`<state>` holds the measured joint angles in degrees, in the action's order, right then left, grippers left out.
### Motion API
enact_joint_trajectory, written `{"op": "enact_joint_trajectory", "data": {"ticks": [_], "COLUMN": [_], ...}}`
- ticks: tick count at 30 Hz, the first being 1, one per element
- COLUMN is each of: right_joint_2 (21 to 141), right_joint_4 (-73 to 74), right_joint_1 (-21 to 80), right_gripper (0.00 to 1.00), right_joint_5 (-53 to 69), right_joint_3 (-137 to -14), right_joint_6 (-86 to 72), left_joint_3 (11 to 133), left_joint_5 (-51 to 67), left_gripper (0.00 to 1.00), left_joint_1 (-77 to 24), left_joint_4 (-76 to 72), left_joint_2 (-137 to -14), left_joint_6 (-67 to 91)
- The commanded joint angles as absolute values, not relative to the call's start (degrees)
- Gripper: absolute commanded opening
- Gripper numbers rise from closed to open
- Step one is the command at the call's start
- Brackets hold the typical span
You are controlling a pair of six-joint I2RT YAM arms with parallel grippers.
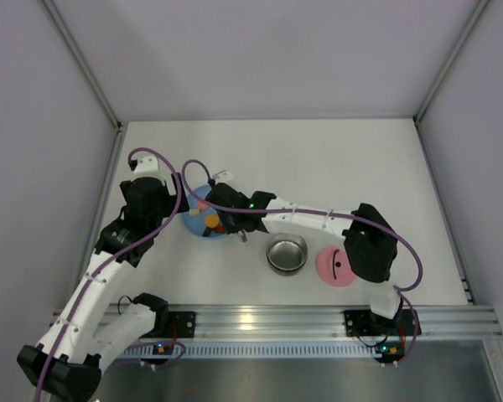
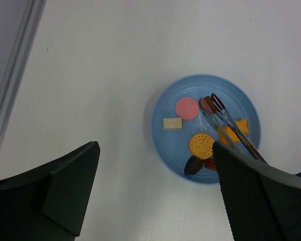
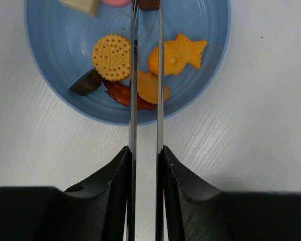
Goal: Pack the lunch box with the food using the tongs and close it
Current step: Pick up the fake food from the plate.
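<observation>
In the right wrist view my right gripper [image 3: 146,150] is shut on the tongs [image 3: 133,100], whose two slim arms reach over the blue plate [image 3: 50,85]. The tong tips sit either side of a dark brown piece [image 3: 148,4] at the plate's far side. Other food lies on the plate: a round yellow biscuit [image 3: 111,56], an orange fish [image 3: 178,52], a dark piece [image 3: 85,83], a pink disc [image 2: 186,107] and a white block [image 2: 172,123]. The steel lunch box [image 1: 286,253] stands right of the plate with its pink lid [image 1: 335,266] beside it. My left gripper [image 2: 154,150] hovers open left of the plate, holding nothing.
The right arm [image 1: 306,219] stretches across above the table between the lunch box and the plate. Grey walls enclose the table on three sides. An aluminium rail [image 1: 260,320] runs along the near edge.
</observation>
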<state>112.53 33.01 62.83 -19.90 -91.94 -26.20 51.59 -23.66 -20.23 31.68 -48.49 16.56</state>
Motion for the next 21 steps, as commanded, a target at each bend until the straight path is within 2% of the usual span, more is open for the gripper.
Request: {"op": "enact_joint_trajectory", "data": {"ticks": [1,10,17,21], "right_joint_2": [106.09,93.79,76.23,62.34], "right_joint_4": [34.1,35.85,41.12,45.34], "right_joint_1": [63.54,63.81,63.9,64.07], "right_gripper": [0.06,0.02,0.03,0.04], "right_joint_5": [-22.24,-22.67,-21.09,-19.52], "right_joint_3": [-92.2,-85.71,-71.03,-62.68], "right_joint_6": [-26.54,-26.63,-29.88,-33.65], "left_joint_3": [53.35,53.35,53.7,54.14], "left_joint_5": [-24.08,-24.0,-22.15,-21.09], "left_gripper": [0.99,0.99,0.99,0.99], "left_joint_1": [-20.04,-20.04,-19.95,-20.04], "left_joint_4": [31.29,31.29,31.46,31.73], "left_joint_2": [-48.08,-48.08,-48.34,-48.69], "left_joint_6": [16.7,16.79,17.14,17.4]}}
